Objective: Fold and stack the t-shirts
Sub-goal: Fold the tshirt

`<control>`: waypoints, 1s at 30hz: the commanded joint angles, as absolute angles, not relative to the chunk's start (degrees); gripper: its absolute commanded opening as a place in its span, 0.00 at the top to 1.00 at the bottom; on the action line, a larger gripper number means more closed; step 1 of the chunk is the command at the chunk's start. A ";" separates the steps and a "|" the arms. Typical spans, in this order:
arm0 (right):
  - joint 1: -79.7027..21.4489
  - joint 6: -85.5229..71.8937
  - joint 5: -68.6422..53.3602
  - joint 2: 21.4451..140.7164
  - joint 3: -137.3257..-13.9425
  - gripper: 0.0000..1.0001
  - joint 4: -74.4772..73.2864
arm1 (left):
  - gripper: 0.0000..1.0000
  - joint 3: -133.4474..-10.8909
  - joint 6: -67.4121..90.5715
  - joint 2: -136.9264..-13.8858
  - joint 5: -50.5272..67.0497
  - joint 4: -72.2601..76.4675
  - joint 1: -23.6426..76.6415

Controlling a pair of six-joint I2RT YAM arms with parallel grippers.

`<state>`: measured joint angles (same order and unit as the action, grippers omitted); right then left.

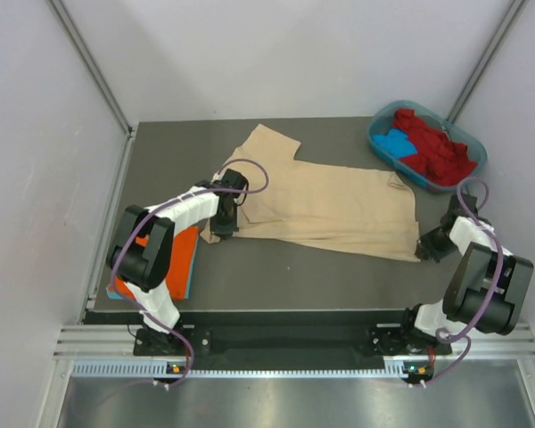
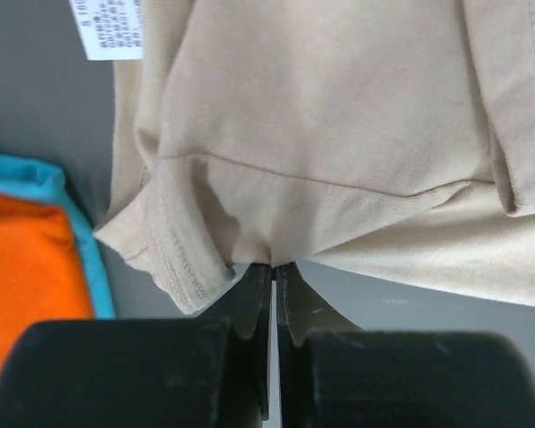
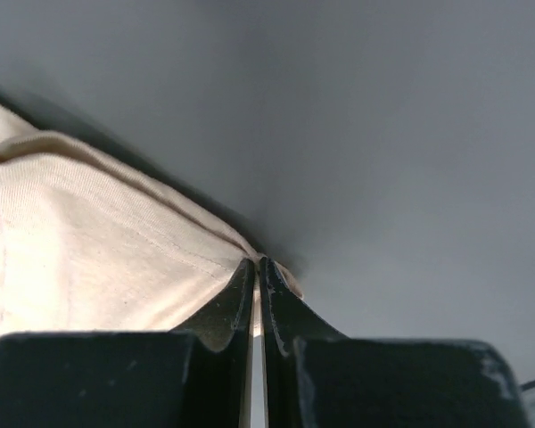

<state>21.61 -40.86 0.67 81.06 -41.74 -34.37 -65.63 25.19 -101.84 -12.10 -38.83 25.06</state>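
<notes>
A beige-tan t-shirt (image 1: 334, 205) lies spread across the middle of the dark table, one sleeve pointing to the back. My left gripper (image 1: 225, 225) is shut on its near left edge; in the left wrist view the fabric (image 2: 339, 134) bunches at the closed tips (image 2: 274, 266), with a white label (image 2: 111, 27) at the upper left. My right gripper (image 1: 425, 248) is shut on the shirt's near right corner (image 3: 116, 250), pinched at the tips (image 3: 257, 262). An orange t-shirt (image 1: 180, 254) lies folded on a blue one (image 2: 67, 192) at the table's left edge.
A teal oval tub (image 1: 426, 144) at the back right holds red (image 1: 437, 147) and blue (image 1: 394, 143) garments. The table's near edge (image 1: 276, 310) runs just in front of both arm bases. Grey walls close in the left, back and right.
</notes>
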 commanded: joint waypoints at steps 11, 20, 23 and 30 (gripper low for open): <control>29.79 -30.24 3.52 76.56 -41.31 1.00 -40.95 | 1.00 -61.44 25.74 -89.74 -10.37 -49.13 27.77; 29.88 -31.29 6.06 72.42 -42.97 0.81 -45.52 | 0.60 -60.90 28.13 -83.58 -12.12 -54.31 30.76; 29.88 -31.64 5.80 72.34 -45.42 0.77 -46.93 | 0.50 -66.41 26.20 -84.98 -15.38 -55.11 30.50; 18.60 -31.03 0.18 68.29 -54.74 0.66 -44.74 | 0.49 -75.93 25.74 -92.19 3.23 -43.88 23.12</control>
<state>25.50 -32.10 2.66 71.50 -48.75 -46.59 -72.44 25.10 -89.58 -5.45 -50.74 25.80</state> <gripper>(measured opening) 0.327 0.513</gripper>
